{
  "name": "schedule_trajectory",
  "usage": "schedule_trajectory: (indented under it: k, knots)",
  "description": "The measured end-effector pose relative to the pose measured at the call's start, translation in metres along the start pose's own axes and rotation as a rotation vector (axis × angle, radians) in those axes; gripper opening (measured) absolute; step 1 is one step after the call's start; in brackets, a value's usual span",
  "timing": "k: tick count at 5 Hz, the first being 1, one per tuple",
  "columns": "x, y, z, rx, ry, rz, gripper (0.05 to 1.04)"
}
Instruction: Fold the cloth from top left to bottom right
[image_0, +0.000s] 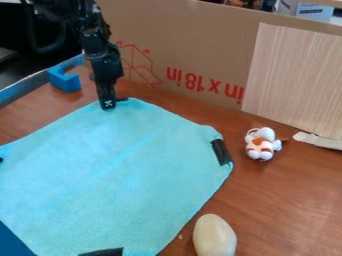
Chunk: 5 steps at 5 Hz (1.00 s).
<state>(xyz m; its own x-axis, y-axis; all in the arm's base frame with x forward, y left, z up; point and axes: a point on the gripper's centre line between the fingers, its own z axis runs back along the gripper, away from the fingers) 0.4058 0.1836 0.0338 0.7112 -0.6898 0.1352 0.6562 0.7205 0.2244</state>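
Observation:
The black gripper hangs down at the far edge of the cloth, near its top corner, with its tip at the fabric. The light blue cloth lies spread out over the wooden table, with a faint crease running diagonally across its middle. Black strips mark its right corner and its near edge. Whether any fabric is held at the gripper's tip cannot be made out.
A brown cardboard wall with a wooden panel closes off the back. Right of the cloth sit a small white-and-brown toy and, nearer, a beige oval object. A blue bracket lies at upper left.

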Motion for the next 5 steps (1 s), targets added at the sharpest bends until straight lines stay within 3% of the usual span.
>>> schedule_trajectory:
  k: [1, 2, 3, 4, 5]
  knots:
    - [0.0, 0.0, 0.0, 0.003, -0.002, -0.01, 0.164]
    - [0.001, -0.003, -0.001, -0.016, -0.01, -0.019, 0.069]
    - [-0.001, -0.005, 0.002, -0.051, -0.026, 0.002, 0.053]
    - [0.002, 0.01, 0.015, -0.032, -0.059, 0.042, 0.053]
    - [-0.001, 0.036, 0.029, 0.019, -0.078, 0.091, 0.053]
